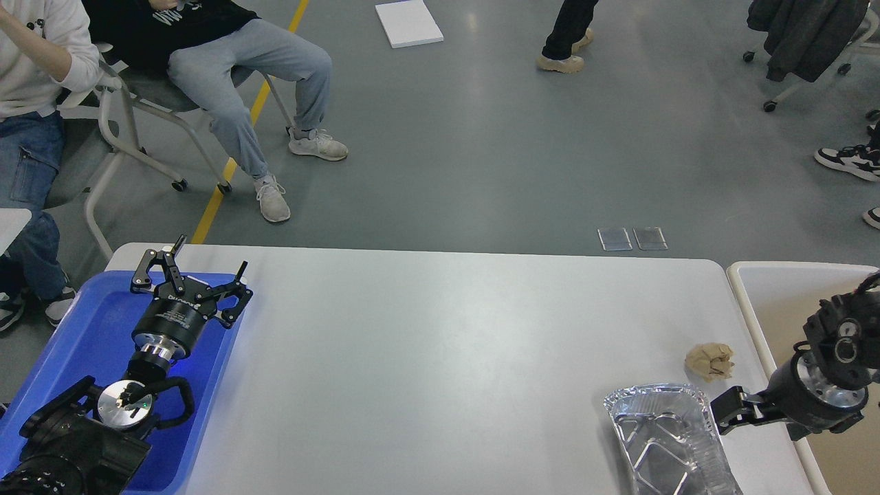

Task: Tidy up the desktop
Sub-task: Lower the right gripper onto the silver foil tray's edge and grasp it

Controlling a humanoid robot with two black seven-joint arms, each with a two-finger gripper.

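Observation:
The white desktop (447,357) fills the lower middle of the head view. A crumpled brown paper ball (709,361) lies near its right edge. A crinkled aluminium foil tray (663,440) sits just in front of the ball, at the front right. My right gripper (727,411) reaches in from the right and sits at the foil tray's right rim. Its fingers are dark and cannot be told apart. My left gripper (210,258) is open and empty, above the far end of the blue plastic tray (82,344).
A beige white-rimmed bin (790,302) stands against the desktop's right edge, under my right arm. The blue tray overhangs the desktop's left side. People sit on chairs beyond the far left corner. Two small clear plates lie on the floor behind the table.

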